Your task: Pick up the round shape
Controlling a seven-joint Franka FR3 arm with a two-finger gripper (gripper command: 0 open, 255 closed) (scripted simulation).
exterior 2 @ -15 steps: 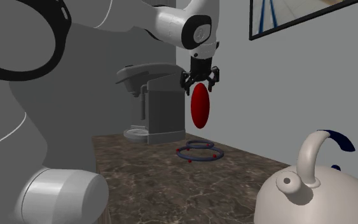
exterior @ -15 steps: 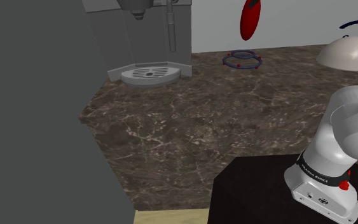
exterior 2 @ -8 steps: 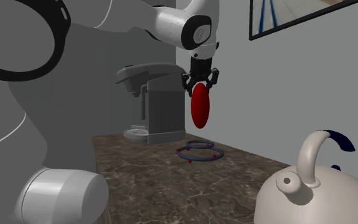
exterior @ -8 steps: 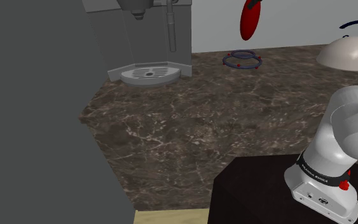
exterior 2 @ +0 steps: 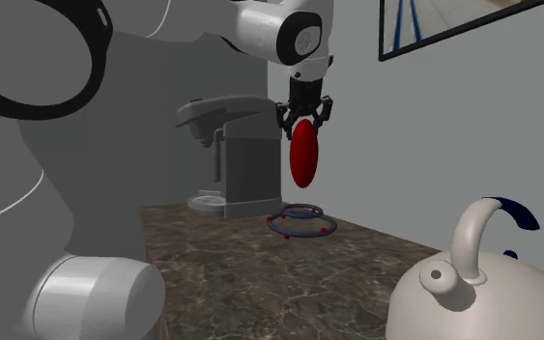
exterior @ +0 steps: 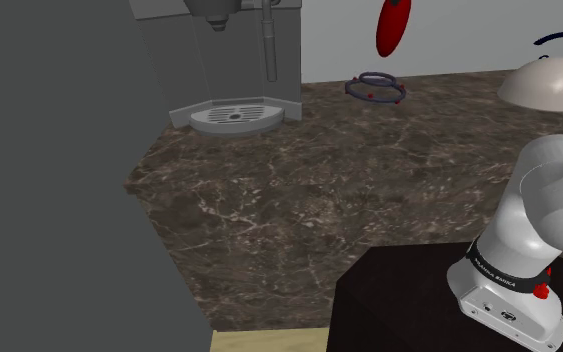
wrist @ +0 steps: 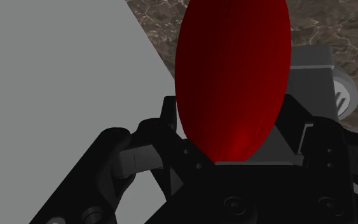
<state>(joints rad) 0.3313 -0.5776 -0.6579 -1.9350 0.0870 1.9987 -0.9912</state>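
The round shape is a glossy red oval (exterior 2: 302,155) hanging upright in the air over the marble counter (exterior: 349,190), near the back wall. My black gripper (exterior 2: 304,114) is shut on its top end. In the shoulder view the red oval (exterior: 390,28) hangs from the gripper (exterior: 398,4) at the upper edge. Seen from the wrist, the red oval (wrist: 233,76) is clasped between the fingers of the gripper (wrist: 234,153). Below it is a dark blue double ring with red beads (exterior 2: 301,224), also seen as a ring (exterior: 376,88) at the counter's back.
A grey coffee machine (exterior: 234,50) with a round drip tray (exterior: 236,115) stands at the counter's back. A white kettle (exterior: 549,82) with a dark blue handle sits at the shoulder view's right. A tall grey panel (exterior: 49,170) bounds the counter on the shoulder view's left. My stand (exterior: 409,300) is at the front.
The fingers have closed on the red oval's top, and hand and oval have risen slightly. The beaded ring now sits a little higher and tilted.
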